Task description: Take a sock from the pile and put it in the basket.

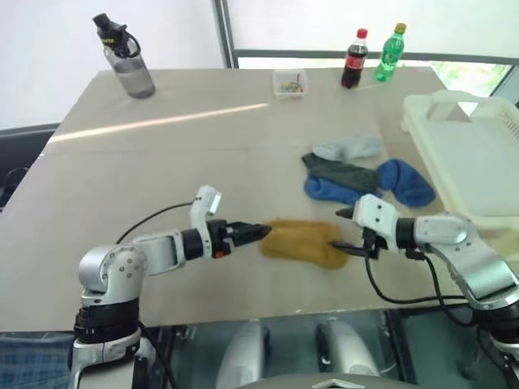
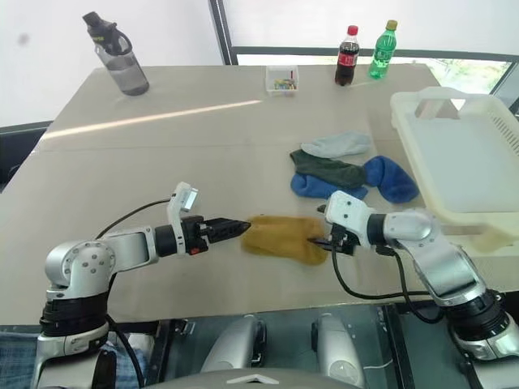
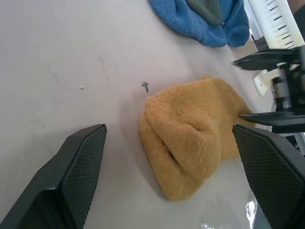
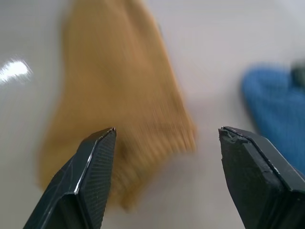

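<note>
The mustard-yellow sock (image 1: 304,241) is lying flat on the table (image 1: 162,162), near the front edge and a little right of its middle, apart from the pile (image 1: 365,174) and held by neither gripper. The left gripper (image 1: 258,233) is pointing at the sock's left end, its black fingers (image 3: 71,176) standing wide with nothing between them; the left wrist view is showing the sock lying on the surface ahead of that open gap. The right gripper (image 1: 347,230) is sitting at the sock's right end, its jaws also spread wide, one finger above the fabric and one low beside it; whether either tip is touching the sock cannot be told. The right wrist view is showing the sock between and beyond its two fingers (image 4: 86,181), not clamped.

The pile is resting further back toward the right edge: a light grey sock (image 1: 349,147) at the back, a dark green sock (image 1: 340,172) in front of it, and blue socks (image 1: 405,182) overlapping at the front and right. The basket (image 1: 462,162) is sitting at the right edge of the table, just beside the pile.

Along the back edge a grey water bottle (image 1: 130,61) is standing at the left corner, a small clear box (image 1: 289,83) near the middle, and a cola bottle (image 1: 353,59) and a green bottle (image 1: 389,53) to its right.
</note>
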